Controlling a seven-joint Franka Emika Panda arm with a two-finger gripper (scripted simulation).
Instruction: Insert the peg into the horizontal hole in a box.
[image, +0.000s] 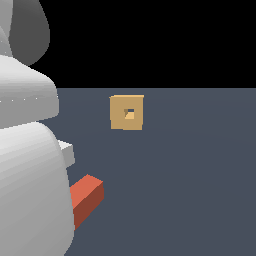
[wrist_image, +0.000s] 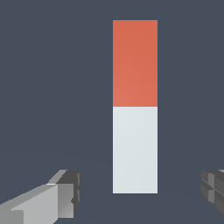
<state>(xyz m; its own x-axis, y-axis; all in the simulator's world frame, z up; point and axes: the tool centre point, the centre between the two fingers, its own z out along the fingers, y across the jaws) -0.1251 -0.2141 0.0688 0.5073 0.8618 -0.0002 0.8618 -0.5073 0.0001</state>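
Two fingers (wrist_image: 65, 192) of the jaws (wrist_image: 140, 192) show in the wrist view, one at each side of the peg (wrist_image: 134, 106), spread wide with clear gaps to the bar and nothing held. The peg lies flat on the dark blue-grey surface (wrist_image: 52, 87) below them, its pale grey-white half between the fingers and its red-orange half reaching away beyond them. Neither finger touches it.

From the exterior view, the arm (image: 27, 165) fills the exterior view's left as a large white rounded bulk, nearest the camera, and hides most of the peg. Only the red-orange end of the peg (image: 87, 197) sticks out from behind the arm, low on the surface (image: 190, 190), pointing up and towards the exterior view's right.

Farther back, well apart from the peg, the box (image: 127, 112) stands upright on the surface, its tan face turned to the camera. The hole (image: 129, 113) sits in the centre of that face as a small square opening, dark along its upper part. Behind the surface the background is black.
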